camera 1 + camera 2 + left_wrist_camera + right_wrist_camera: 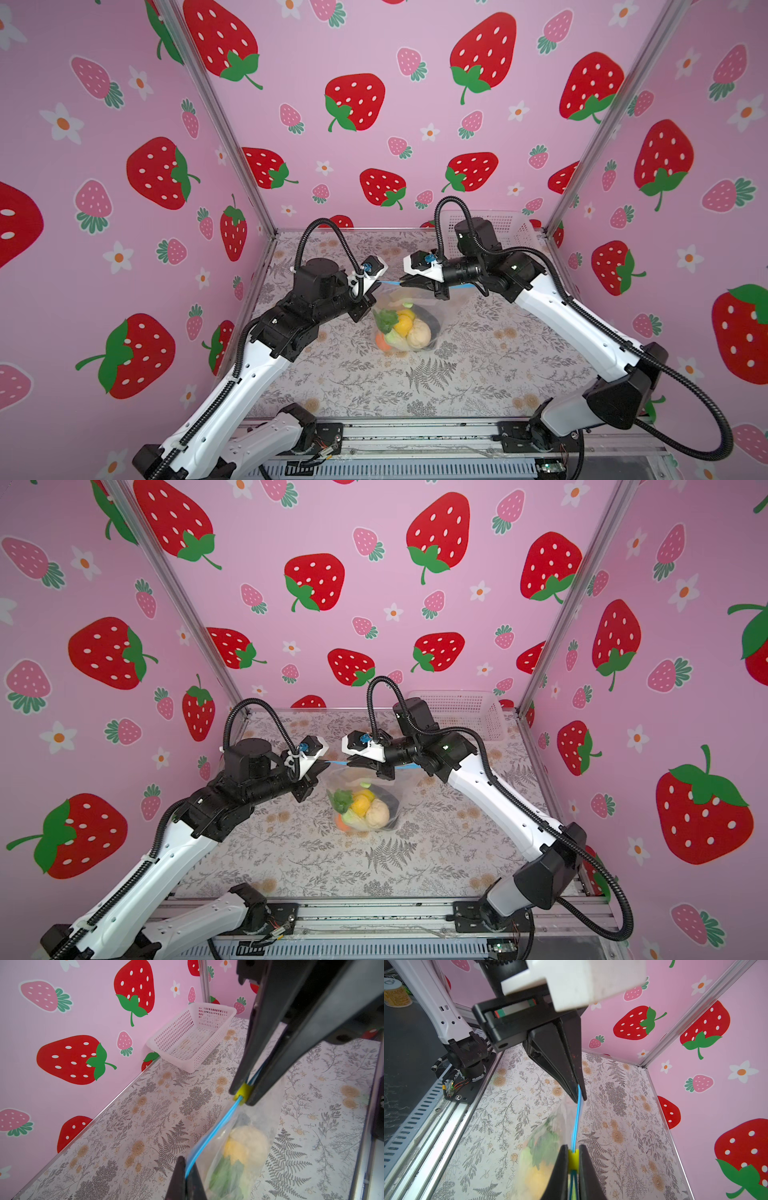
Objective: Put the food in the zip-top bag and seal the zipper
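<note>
**Zip-top bag point(419, 301) held by its zipper point(390, 282) between two robot grippers**

Floral-print table point(415, 382) forms the floor of a booth with strawberry-patterned walls. A white mesh basket point(513, 230) sits in the far right corner, well apart from the bag. The clear zip-top bag hangs over the middle of the table. The food point(405, 328) is bunched at its bottom, and yellow, orange, green leaf and a pale lumpy piece show through the plastic. Whether the bag's bottom touches the table cannot be told. The left gripper point(579, 1095) is clamped tight on the light-blue zipper. The right gripper point(573, 1149) faces it, just beside, jaws narrow, pinching the small yellow slider point(243, 1092).
</note>
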Tool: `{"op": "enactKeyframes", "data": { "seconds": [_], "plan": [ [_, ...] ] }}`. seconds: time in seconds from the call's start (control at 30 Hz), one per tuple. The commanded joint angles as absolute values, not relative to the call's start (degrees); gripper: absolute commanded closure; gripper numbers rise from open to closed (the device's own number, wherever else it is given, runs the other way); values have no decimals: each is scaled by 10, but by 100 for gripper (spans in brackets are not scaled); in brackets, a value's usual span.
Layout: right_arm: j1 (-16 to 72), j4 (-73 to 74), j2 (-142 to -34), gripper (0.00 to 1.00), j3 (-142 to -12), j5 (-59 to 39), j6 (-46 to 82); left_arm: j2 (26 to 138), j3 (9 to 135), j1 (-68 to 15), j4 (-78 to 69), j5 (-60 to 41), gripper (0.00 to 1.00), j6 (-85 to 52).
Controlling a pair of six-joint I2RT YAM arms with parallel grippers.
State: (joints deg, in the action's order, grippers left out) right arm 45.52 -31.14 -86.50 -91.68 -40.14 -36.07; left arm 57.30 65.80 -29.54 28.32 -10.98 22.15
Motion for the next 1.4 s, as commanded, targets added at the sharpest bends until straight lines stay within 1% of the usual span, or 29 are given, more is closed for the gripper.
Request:
{"op": "enactKeyframes", "data": {
  "seconds": [0.0, 0.53, 1.37],
  "plan": [
    [440, -335, -858, 98, -931, -403, -373, 562, 654, -273, 296, -47, 100, 207],
    [432, -335, -853, 98, -925, -406, -377, 570, 661, -254, 307, -1, 100, 186],
    [420, -334, -841, 99, -913, -413, -379, 580, 665, -224, 310, 13, 100, 160]
  ]
}}
